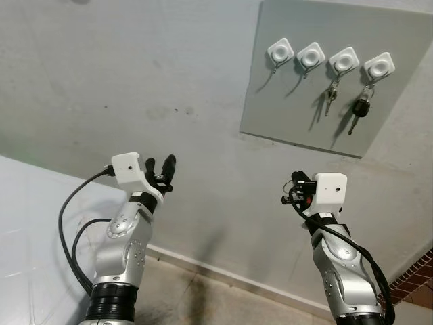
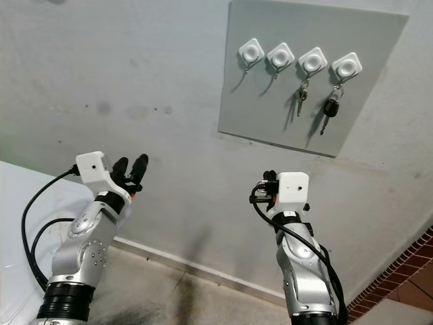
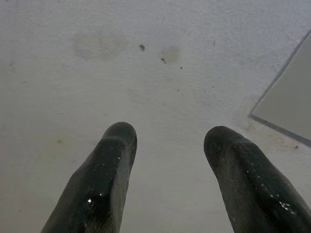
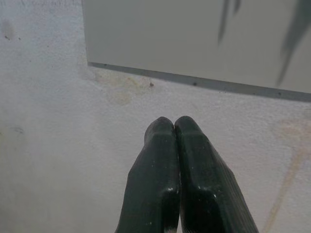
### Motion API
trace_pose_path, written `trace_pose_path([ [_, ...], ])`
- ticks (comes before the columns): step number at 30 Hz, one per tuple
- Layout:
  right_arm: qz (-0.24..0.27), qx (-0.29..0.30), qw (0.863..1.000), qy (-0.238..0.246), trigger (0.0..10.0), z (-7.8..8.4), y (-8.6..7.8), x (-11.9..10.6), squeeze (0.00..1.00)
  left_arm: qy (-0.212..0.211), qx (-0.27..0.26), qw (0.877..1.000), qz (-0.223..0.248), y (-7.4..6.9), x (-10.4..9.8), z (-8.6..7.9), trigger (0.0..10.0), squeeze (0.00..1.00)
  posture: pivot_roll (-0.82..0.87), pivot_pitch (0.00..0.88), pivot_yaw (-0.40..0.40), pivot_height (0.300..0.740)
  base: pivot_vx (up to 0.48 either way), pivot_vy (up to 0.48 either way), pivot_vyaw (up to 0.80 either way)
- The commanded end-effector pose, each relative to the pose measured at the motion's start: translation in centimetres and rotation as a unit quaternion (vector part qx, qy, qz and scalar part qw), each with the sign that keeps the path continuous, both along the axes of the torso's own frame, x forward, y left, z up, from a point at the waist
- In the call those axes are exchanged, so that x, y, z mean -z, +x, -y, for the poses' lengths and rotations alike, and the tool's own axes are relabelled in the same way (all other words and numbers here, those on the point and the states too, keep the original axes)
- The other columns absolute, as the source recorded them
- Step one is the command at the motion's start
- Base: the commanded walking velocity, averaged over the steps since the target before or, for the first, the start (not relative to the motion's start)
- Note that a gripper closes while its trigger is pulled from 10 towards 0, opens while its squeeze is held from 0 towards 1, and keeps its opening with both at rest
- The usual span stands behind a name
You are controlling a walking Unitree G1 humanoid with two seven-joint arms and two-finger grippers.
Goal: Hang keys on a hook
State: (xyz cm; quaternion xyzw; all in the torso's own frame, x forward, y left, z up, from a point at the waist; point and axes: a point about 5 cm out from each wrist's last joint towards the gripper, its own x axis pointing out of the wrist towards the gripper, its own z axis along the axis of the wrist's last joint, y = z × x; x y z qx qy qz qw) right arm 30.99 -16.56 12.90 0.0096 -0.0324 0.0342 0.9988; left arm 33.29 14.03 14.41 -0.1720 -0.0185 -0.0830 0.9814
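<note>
Grey plaster wall ahead, faintly stained, with a pale skirting strip along its foot above the floor. Upper right on the wall, a flat grey board carrying four white square hooks in a row along its top edge. First hook, nearest the board's left edge, bare; second hook beside it, also bare. Third hook holding a small silver key that hangs straight down against the board. Fourth hook, nearest the board's right edge, holding a black-headed car key, hanging down a little lower than the silver one. Both keys well above both grippers.

Two silver arms raised toward the wall, both below the board. Left gripper held up left of the board's lower left corner, its two black fingers parted with a clear gap of bare wall between them, holding nothing. Right gripper under the board's bottom edge, short of the wall, its two fingers pressed flat together along their length with nothing seen between them. Strip of red brick at the lower right corner.
</note>
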Motion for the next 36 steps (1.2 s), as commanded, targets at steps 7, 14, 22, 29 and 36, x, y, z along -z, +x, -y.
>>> trace_pose_path([
  [7,0.009,-0.011,1.000,-0.010,10.0,-0.3,-0.1,-0.4,0.00,0.040,0.029,0.999,0.000,-0.8,0.2,0.6,10.0,0.00,0.14,0.000,0.005,0.740,0.000,0.000,-0.72],
  [14,0.006,-0.015,0.999,-0.035,10.0,0.9,-0.3,-0.2,0.00,0.083,0.086,0.993,-0.011,-2.7,1.5,1.1,10.0,0.00,0.14,0.000,0.010,0.740,0.000,0.000,-0.71],
  [22,0.008,-0.010,0.999,-0.032,10.0,0.9,-0.4,-0.3,0.00,0.085,0.090,0.992,-0.005,-2.4,0.9,1.1,10.0,0.00,0.14,0.000,0.014,0.740,0.000,0.000,-0.72],
  [29,0.008,-0.008,1.000,-0.022,10.0,0.4,-0.6,-0.2,0.00,0.081,0.094,0.992,0.007,-2.2,0.0,1.3,10.0,0.00,0.13,0.000,0.021,0.740,0.000,0.000,-0.72],
  [36,0.017,0.000,1.000,-0.021,10.0,0.6,-0.6,-0.4,0.00,0.084,0.093,0.992,0.008,-2.0,-0.2,1.2,10.0,0.00,0.12,0.000,0.024,0.740,0.000,0.000,-0.71],
])
